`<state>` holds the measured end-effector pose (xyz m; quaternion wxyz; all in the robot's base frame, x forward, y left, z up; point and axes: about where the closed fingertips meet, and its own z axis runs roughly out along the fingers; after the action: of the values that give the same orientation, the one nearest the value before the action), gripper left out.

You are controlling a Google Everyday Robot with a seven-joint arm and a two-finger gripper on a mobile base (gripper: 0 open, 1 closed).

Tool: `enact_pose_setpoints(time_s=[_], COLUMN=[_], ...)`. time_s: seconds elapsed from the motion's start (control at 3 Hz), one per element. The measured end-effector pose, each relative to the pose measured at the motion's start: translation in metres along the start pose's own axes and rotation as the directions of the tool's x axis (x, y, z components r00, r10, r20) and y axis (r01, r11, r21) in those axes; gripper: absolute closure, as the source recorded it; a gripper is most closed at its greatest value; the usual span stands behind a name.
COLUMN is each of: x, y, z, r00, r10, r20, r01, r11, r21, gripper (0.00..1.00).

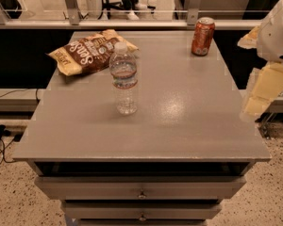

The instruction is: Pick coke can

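Observation:
The coke can (202, 36), red-orange with a silver top, stands upright near the far right corner of the grey table (179, 126). My gripper (264, 91) hangs at the right edge of the view, just off the table's right side. It is nearer to me than the can and to its right, well apart from it.
A clear water bottle (124, 79) stands upright at the table's middle left. A brown chip bag (89, 51) lies at the far left. Drawers (141, 187) sit below the front edge. A railing (132, 23) runs behind the table.

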<state>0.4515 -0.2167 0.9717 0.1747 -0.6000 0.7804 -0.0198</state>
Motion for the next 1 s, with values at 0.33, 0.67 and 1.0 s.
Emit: enact_pose_setpoints(time_s=[0.33, 0.67, 1.0], x=[-0.006, -0.016, -0.025], y=[-0.03, -0.088, -0.147], z=[0.018, 0.057, 0.089], r00=[0.997, 0.982, 0.948], r10=[0.032, 0.1, 0.203], r20=[0.076, 0.159, 0.246], r01=[-0.031, -0.1, -0.208], r11=[0.9995, 0.995, 0.9782], r21=[-0.004, -0.008, -0.007], gripper=[0.0, 0.0, 0.0])
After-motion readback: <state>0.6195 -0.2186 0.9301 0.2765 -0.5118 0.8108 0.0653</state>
